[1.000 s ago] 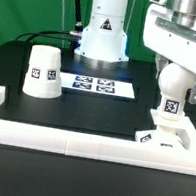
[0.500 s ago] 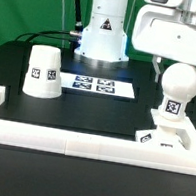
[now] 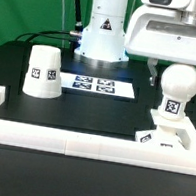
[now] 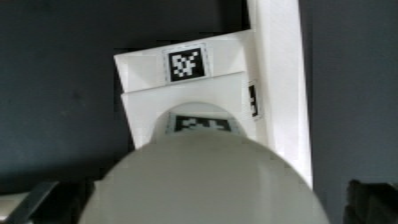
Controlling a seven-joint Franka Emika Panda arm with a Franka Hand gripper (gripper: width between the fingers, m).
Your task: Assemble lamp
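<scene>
White bulb (image 3: 176, 92) stands upright on its square base (image 3: 177, 136), gripper (image 3: 179, 64) spread wide just above, gripping nothing; shade (image 3: 41, 70) sits well apart.

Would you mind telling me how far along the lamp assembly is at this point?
Done, it seems: the bulb stands upright on the base. In hand: nothing; the gripper hangs open above the bulb. Left: the shade stands apart, beside the marker board, not yet fitted over the bulb.
</scene>
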